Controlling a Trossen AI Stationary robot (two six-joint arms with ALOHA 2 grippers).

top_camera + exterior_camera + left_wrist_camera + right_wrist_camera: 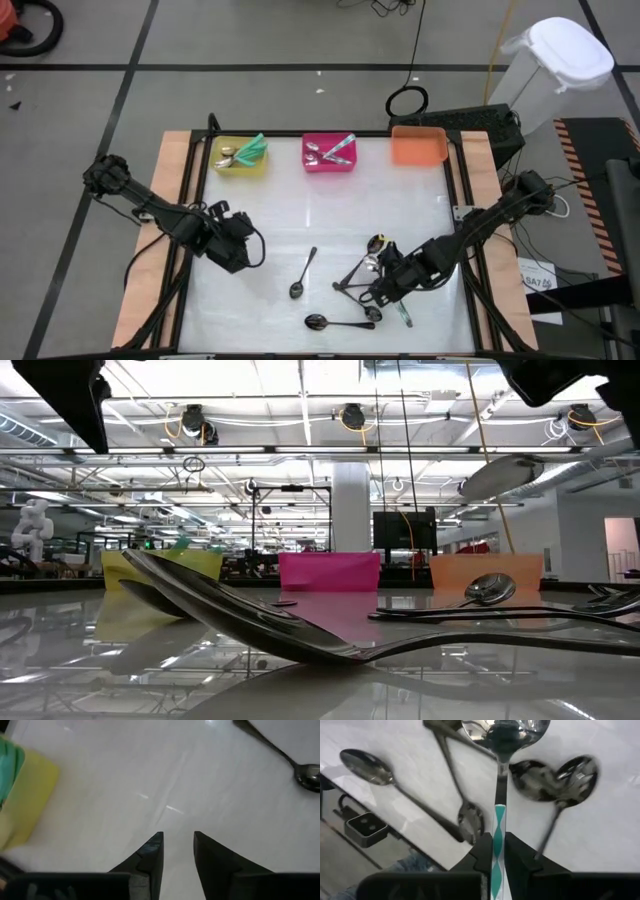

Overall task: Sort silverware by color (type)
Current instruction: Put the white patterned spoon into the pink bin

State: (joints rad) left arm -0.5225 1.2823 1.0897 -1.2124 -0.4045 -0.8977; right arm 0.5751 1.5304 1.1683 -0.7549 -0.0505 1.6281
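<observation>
Near the bench's [330, 225] right front, the right hand [498, 851] pinches a teal-handled steel spoon [499, 795] among loose spoons, seemingly a pickup, next lifting toward the far yellow plastic bin [241, 163]; the left hand [177, 851] moves, closing.

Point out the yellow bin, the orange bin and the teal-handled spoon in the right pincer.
yellow bin [258, 168]: high view, on its front wall.
orange bin [418, 146]: high view, on its bare floor.
teal-handled spoon [498, 827]: right wrist view, on its handle between the fingers.
</observation>
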